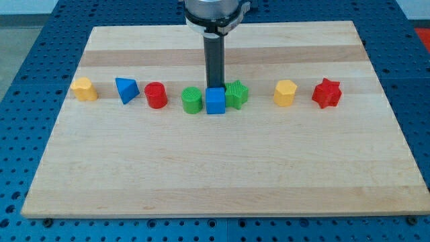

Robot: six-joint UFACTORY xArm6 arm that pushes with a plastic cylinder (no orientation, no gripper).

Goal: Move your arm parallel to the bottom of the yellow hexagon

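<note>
At the top centre of the frame, the arm (pixel 216 13) showed a rounded silver-grey metal housing with a dark lower rim. From its underside a straight rod (pixel 215 64) ran downward, dark grey to black, smooth and cylindrical, with a faint lighter sheen along one side. My tip (pixel 215 88) was plain and dark, unmarked. No lettering could be made out.

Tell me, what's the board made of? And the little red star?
The board looks like wood with a smooth, pale finish: straight grain lines and joined planks show. The red star looks like plastic, matte and evenly coloured, maybe printed; I can't be sure. My tip sits just behind the blue cube.
</note>
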